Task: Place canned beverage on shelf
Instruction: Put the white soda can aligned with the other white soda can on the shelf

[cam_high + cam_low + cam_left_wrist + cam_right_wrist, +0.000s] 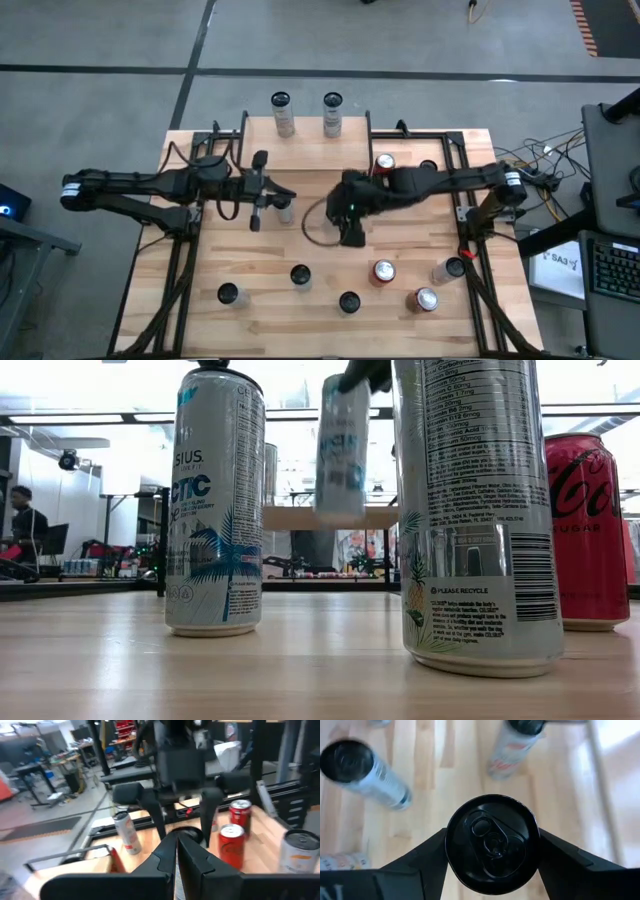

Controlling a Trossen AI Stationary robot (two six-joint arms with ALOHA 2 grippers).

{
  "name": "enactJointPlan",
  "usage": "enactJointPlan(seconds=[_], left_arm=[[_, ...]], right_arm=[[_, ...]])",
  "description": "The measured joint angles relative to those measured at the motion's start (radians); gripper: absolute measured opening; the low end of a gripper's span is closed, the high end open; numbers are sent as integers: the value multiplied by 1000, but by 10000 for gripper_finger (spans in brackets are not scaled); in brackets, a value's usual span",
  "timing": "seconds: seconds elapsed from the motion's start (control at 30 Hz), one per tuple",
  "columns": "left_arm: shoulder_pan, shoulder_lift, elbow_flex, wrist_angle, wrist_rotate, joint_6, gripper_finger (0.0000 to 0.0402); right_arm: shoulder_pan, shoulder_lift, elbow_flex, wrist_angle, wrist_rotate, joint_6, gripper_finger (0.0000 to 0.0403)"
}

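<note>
My right gripper (350, 222) is shut on a tall pale canned beverage with a black top (492, 842). It holds the can above the middle of the table, and the can hangs in the air in the low view (342, 450). The shelf (330, 517) stands behind it on thin black legs. In the high view its light top board (305, 135) carries two cans at the far edge. My left gripper (266, 198) hovers left of centre, shut and empty (176, 860), facing the right gripper. My right gripper pinches the can's upper side wall (451, 845), just below the black rim, between its two fingers (415, 862). The fingers come from above, pointing down, one on each side. The can hangs upright below them, lifted clear of the table.
Several cans stand on the near half of the table: pale ones (228, 293) (300, 275) (348, 300) and red ones (383, 270) (427, 298). Another red can (384, 162) stands beside the right arm. Black frame rails (455, 190) run along both table sides.
</note>
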Motion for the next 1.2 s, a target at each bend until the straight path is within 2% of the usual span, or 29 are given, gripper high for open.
enactJointPlan(seconds=[0.13,0.43,0.77,0.87,1.2], left_arm=[[1,-17,0,-2,-56,34,0],[2,-14,0,-9,-65,69,0],[9,32,0,5,-70,98,0],[21,44,0,13,-85,99,0],[62,52,0,14,-85,99,0]], right_arm=[[-65,5,130,-77,-3,-53,237],[-222,29,318,-165,-8,-195,237],[-416,30,333,-203,-71,-329,237],[-465,42,330,-208,-128,-356,237],[-540,85,330,-216,-154,-395,237]])
